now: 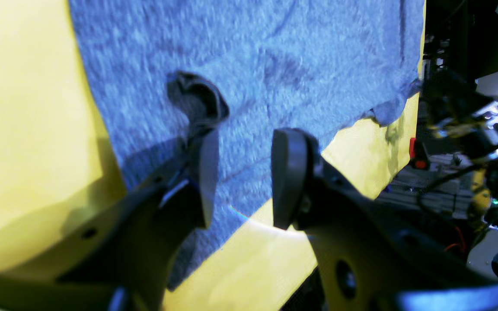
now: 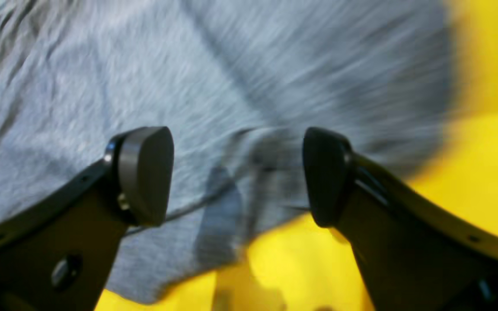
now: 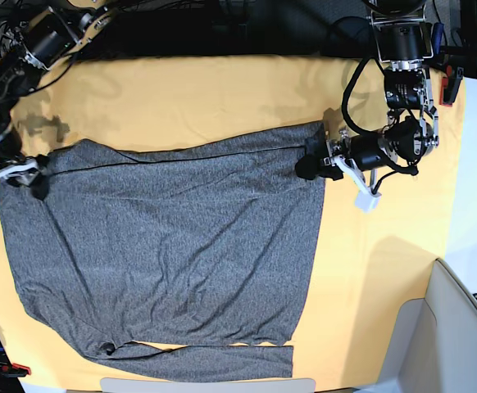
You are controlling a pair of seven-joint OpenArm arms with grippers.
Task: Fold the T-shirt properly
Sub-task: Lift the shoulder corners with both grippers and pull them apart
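Note:
The charcoal-grey T-shirt lies spread flat on the yellow table cloth, with one long sleeve folded along its near edge. My left gripper is at the shirt's far right corner. In the left wrist view it is open, with its jaws apart well above the grey cloth near that edge. My right gripper is at the shirt's far left corner. In the blurred right wrist view it is open over a bunched corner of the shirt.
The table's right edge runs past my left arm, with a red clamp at its far end. A pale grey bin or seat stands at the near right. Cables and machine parts crowd the space beyond that edge.

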